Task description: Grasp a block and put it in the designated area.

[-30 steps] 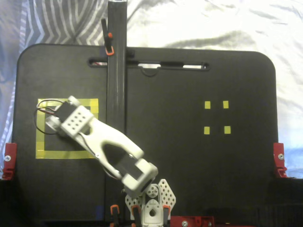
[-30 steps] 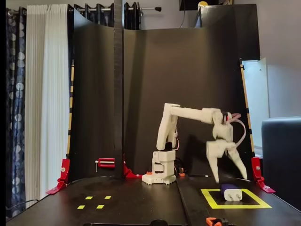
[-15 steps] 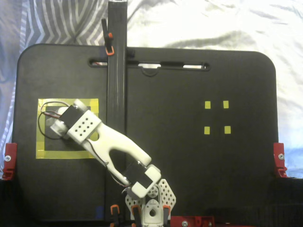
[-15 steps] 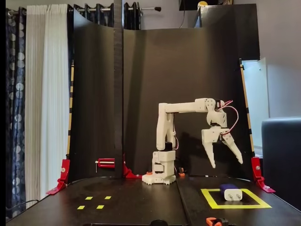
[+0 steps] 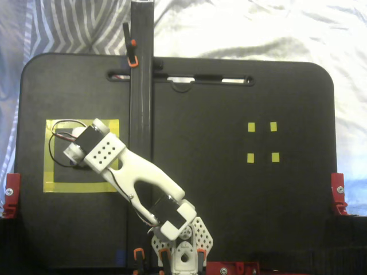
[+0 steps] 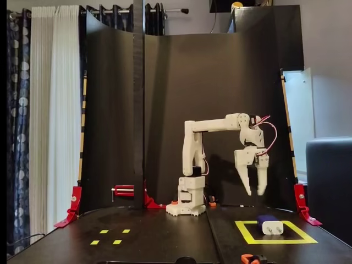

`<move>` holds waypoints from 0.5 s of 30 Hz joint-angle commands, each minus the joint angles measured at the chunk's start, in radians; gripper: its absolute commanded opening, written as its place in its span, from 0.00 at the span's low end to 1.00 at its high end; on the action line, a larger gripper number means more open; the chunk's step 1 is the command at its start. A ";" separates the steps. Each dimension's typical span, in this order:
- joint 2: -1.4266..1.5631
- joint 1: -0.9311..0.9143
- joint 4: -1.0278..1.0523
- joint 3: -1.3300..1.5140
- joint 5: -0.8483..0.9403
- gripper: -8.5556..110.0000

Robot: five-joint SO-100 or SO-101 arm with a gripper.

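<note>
The dark navy block (image 6: pixel 270 225) lies inside the large yellow tape square (image 6: pixel 247 234), toward its back, pale prongs facing the camera. My gripper (image 6: pixel 254 192) hangs above the block, clear of it, fingers pointing down and apart, holding nothing. In the overhead fixed view my wrist (image 5: pixel 100 150) sits over the yellow tape square (image 5: pixel 57 186) at the board's left and hides the block and the fingertips.
Four tiny yellow tape squares (image 5: pixel 251 127) sit on the board's right half; they also show in the front fixed view (image 6: pixel 104 231). A black upright post (image 5: pixel 141 86) stands behind the tiny squares. Red clamps (image 5: pixel 338 192) hold the board's edges. The arm base (image 6: pixel 190 201) is midway along the board's edge.
</note>
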State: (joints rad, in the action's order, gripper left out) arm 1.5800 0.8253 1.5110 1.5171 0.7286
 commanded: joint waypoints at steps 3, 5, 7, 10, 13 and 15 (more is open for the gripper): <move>0.060 -0.021 -0.014 -0.034 -0.003 0.07; 0.074 -0.043 -0.029 -0.034 -0.005 0.07; 0.091 -0.077 -0.052 -0.034 -0.006 0.07; 0.117 -0.146 -0.094 -0.032 -0.008 0.07; 0.140 -0.215 -0.146 -0.031 -0.012 0.07; 0.161 -0.258 -0.170 -0.023 -0.020 0.07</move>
State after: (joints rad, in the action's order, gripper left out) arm 1.6828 0.6151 1.3668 1.5171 0.7179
